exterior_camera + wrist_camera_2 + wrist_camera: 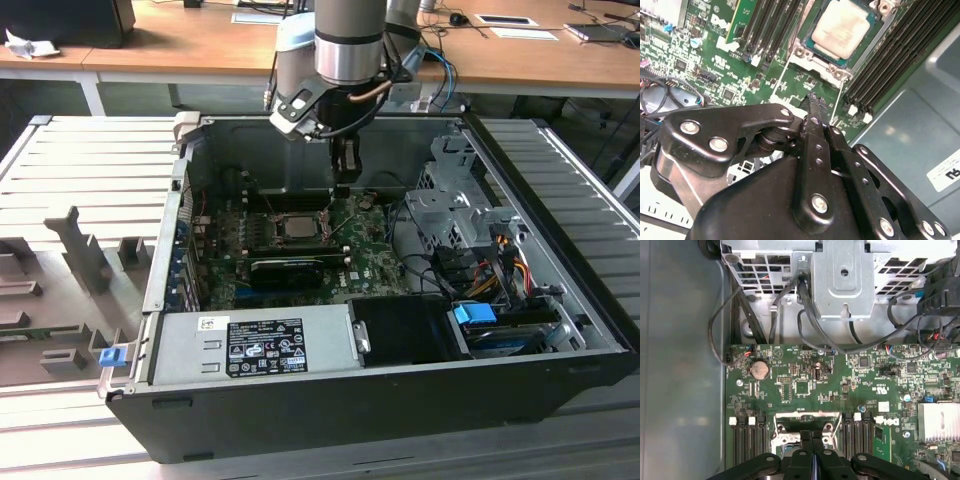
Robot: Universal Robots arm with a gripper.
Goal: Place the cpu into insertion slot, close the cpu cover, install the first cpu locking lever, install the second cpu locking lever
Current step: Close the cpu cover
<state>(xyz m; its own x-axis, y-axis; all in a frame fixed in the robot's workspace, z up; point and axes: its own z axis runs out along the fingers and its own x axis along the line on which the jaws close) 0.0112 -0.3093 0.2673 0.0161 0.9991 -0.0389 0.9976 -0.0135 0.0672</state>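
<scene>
A ridged grey metal bench carries an open black computer case, and the grey Universal Robots arm reaches down into it from above. On the case floor lies a green circuit board.

The black end effector hangs just above the board. Its two fingers are pressed together with nothing between them. In the second wrist view the tips sit just beside the small square insertion slot with a silvery metal rim, near one of its corners.

The cpu, a thin square chip with a pale silvery-beige face, lies seated inside that slot, so placing it looks finished. I cannot tell whether the cover frame is folded down over it.

Two thin pale wire rods run out from the socket's corners toward the tips and are probably the locking levers. Neither looks latched.

By my judgement the step in hand is the cover or the first lever. It calls for a short, careful push with the closed tips, kept clear of the long black memory slots alongside.
</scene>
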